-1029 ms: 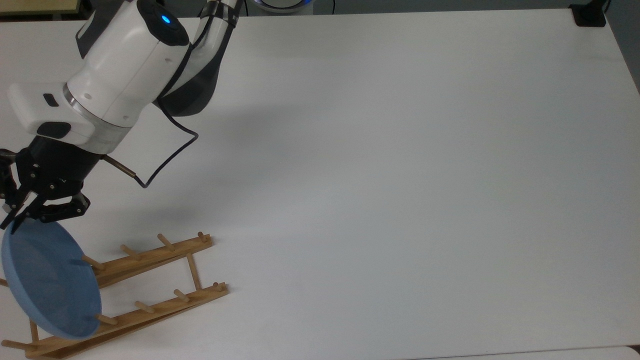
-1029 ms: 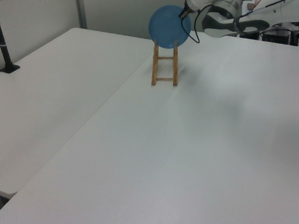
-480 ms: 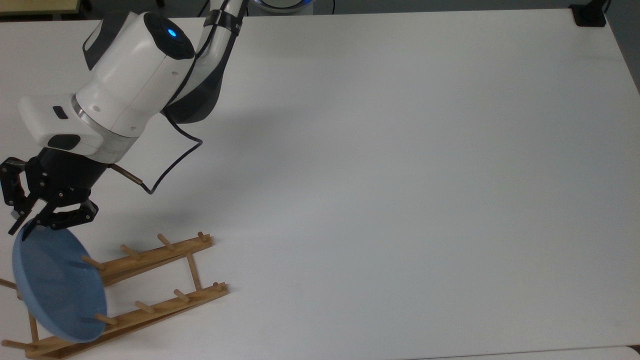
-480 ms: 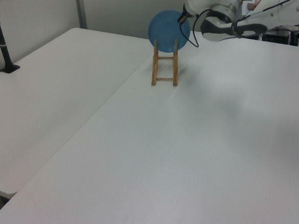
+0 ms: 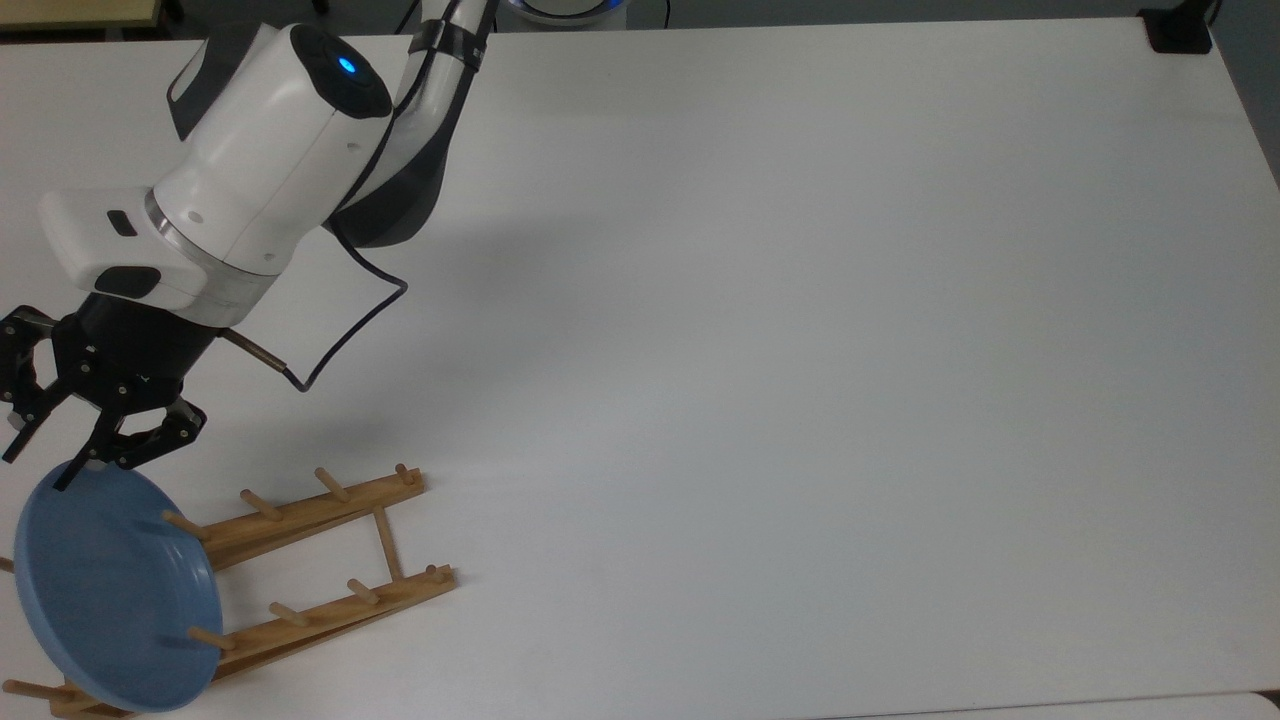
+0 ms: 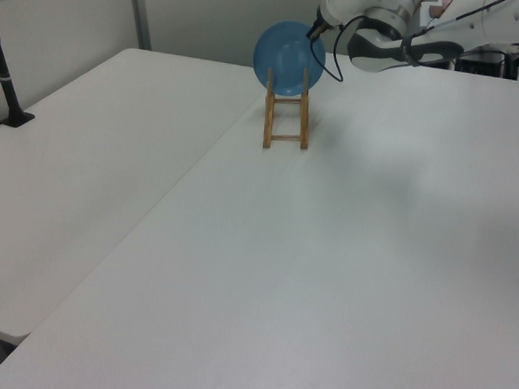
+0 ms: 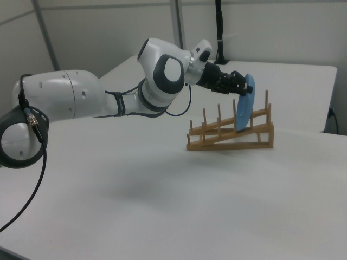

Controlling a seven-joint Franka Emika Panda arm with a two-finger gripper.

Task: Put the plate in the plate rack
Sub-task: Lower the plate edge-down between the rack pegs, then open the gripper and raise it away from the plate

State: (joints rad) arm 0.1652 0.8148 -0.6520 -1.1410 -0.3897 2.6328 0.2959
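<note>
The light-blue plate (image 5: pixel 112 585) stood on edge in the wooden plate rack (image 5: pixel 300 560), slotted between pegs near the rack's raised end, at the top view's lower left. In the right view the plate (image 7: pixel 243 110) leaned slightly away from the arm, its lower part down between the two rails of the plate rack (image 7: pixel 230 135). The gripper (image 5: pixel 42 462) hovered just above the plate's upper rim with its two black fingers spread apart, released from the plate; in the top view one fingertip (image 5: pixel 68 474) lay at the rim's edge, and whether it touched the rim could not be told. In the right view the gripper (image 7: pixel 244 86) sat beside the plate's top edge. In the left view the plate (image 6: pixel 289 58) appeared face-on behind the rack's two rails (image 6: pixel 287 116), with the gripper (image 6: pixel 314 31) at its upper right. The plate hid the rack's raised end in the top view, where the picture's lower border also cut off part of the rail ends. The white table (image 5: pixel 800 350) carried the rack, and the white robot arm (image 5: pixel 270 150) reached in from the top view's upper left, a black cable (image 5: pixel 350 330) looping from its wrist.
</note>
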